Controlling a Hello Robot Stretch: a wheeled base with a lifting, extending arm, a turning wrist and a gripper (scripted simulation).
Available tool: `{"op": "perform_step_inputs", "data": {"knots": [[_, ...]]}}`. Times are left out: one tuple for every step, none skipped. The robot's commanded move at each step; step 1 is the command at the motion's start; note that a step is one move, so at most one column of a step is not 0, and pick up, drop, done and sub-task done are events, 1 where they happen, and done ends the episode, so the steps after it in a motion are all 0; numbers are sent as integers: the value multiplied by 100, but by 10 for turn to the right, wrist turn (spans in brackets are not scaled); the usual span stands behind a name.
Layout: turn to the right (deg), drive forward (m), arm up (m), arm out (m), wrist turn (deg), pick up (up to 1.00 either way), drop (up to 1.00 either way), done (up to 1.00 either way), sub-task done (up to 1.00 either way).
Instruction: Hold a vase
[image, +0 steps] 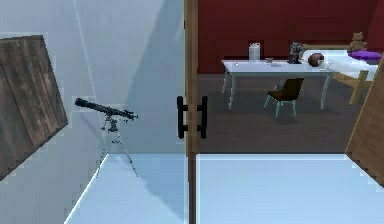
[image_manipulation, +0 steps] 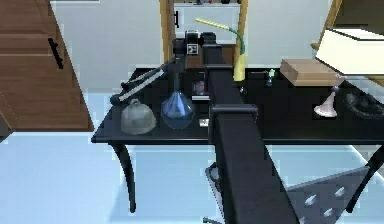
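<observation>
Pale walls and floor lie ahead, with a telescope (image: 105, 108) at the forward view's left and a wooden door (image: 190, 50) ajar onto a red room with a white table (image: 275, 70). In the arm side view a black table (image_manipulation: 300, 125) bears a blue vase (image_manipulation: 178, 108) beside a grey dome (image_manipulation: 138, 117), with a yellow vase (image_manipulation: 239, 65) farther back. The arm (image_manipulation: 235, 150) reaches over it. The gripper (image_manipulation: 180, 68) is near the blue vase's neck, and whether it holds anything cannot be told.
</observation>
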Motion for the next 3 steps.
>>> {"op": "perform_step_inputs", "data": {"knots": [[0, 0, 0, 0, 450, 0, 0, 0, 0], [0, 0, 0, 0, 360, 0, 0, 0, 0], [0, 0, -24, 0, 0, 0, 0, 0, 0]]}}
